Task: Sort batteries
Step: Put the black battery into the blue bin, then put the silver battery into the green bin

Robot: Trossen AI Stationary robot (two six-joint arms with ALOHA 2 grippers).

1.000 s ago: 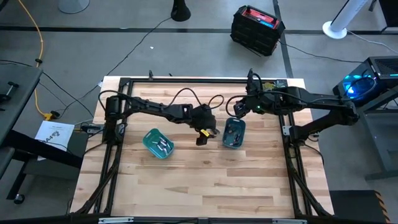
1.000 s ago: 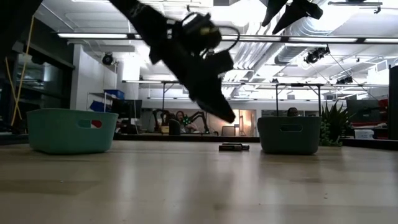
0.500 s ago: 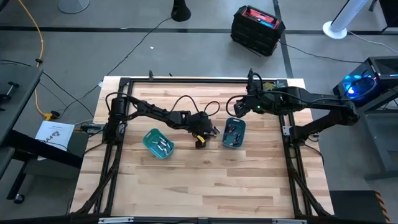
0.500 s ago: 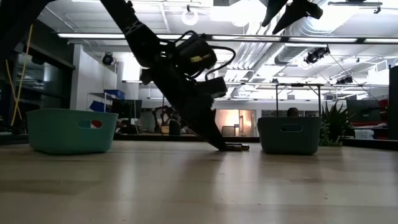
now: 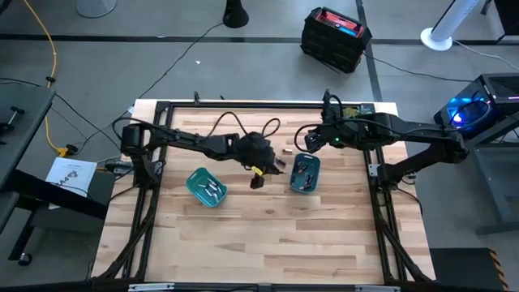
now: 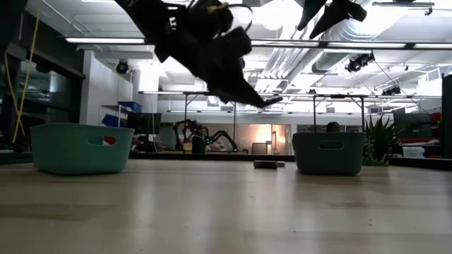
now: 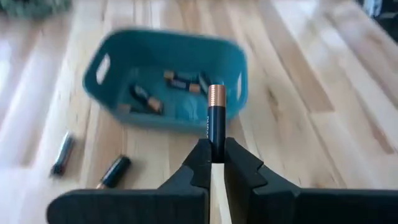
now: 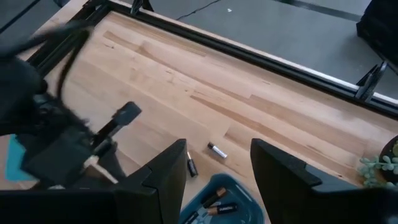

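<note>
While the left hand (image 7: 212, 163) hangs above the middle of the table (image 5: 268, 235), its two dark fingers (image 7: 242, 167) are pinched on a single battery (image 7: 216, 121). In the left wrist view the cell's long axis runs straight out from between the fingertips, its copper-coloured end pointing away from the hand toward the teal bin (image 7: 231, 59) beyond. No brand or lettering on it can be read.

That bin (image 5: 305, 173), just toward 3 o'clock from the left hand (image 5: 258, 180) in the high view, has several more batteries (image 7: 180, 81) lying at mixed angles in it. Two loose batteries (image 7: 112, 172) lie flat on the wood beside it; in the high view they show as a small spot (image 5: 287, 151) at the bin's 11 o'clock. A second teal bin (image 5: 207, 186), toward 9 o'clock from the hand, also holds cells and shows a small red and white patch that cannot be made out.

The right hand (image 8: 214, 168) waits above the first bin with its fingers wide apart and nothing between them.
</note>
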